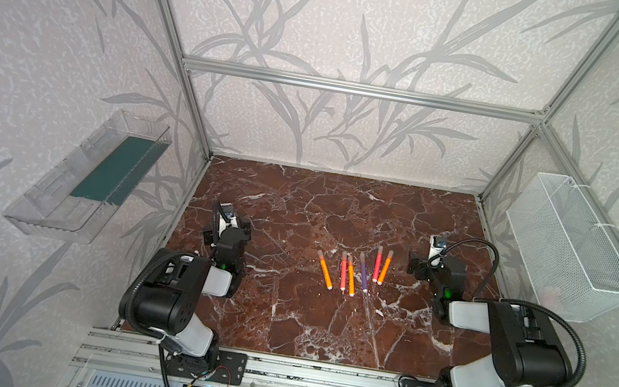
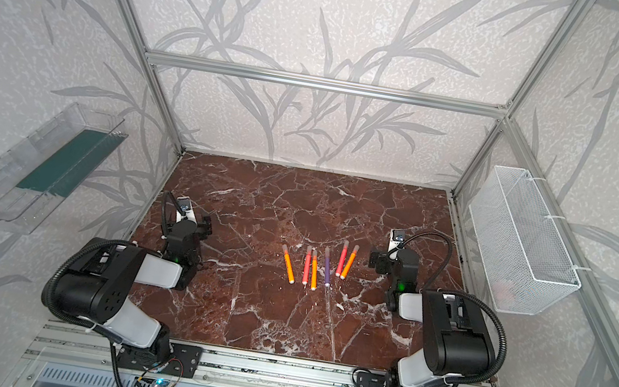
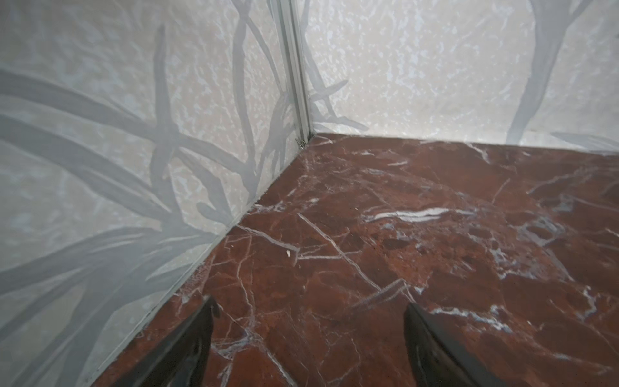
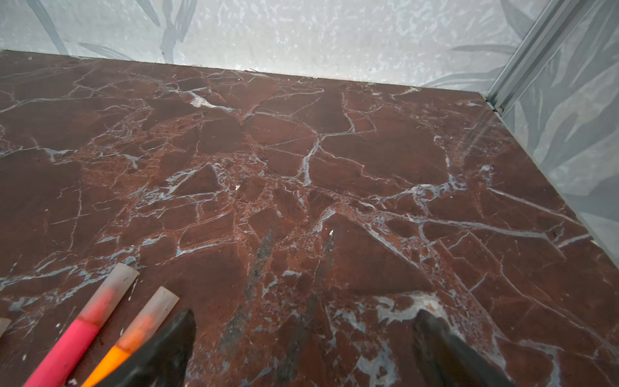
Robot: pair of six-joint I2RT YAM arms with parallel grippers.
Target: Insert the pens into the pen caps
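Status: all six pens (image 1: pixel 350 275) lie in one row near the centre of the desk (image 1: pixel 280 316). Their long axes run roughly from 12 to 6 o'clock in both top views. Each pen shows a translucent sleeve at its 12 o'clock end. In the right wrist view, the pen caps (image 4: pixel 114 288) on two of them cover the tips.

No loose cap is visible. Judgement: insertion appears complete, and no pen is left to cap.

The left pincer (image 3: pixel 310 305), at 9 o'clock of the row and well apart from it, stands wide open and empty. The right pincer (image 4: pixel 305 315), at 3 o'clock near the outermost pen, is likewise wide open and empty.
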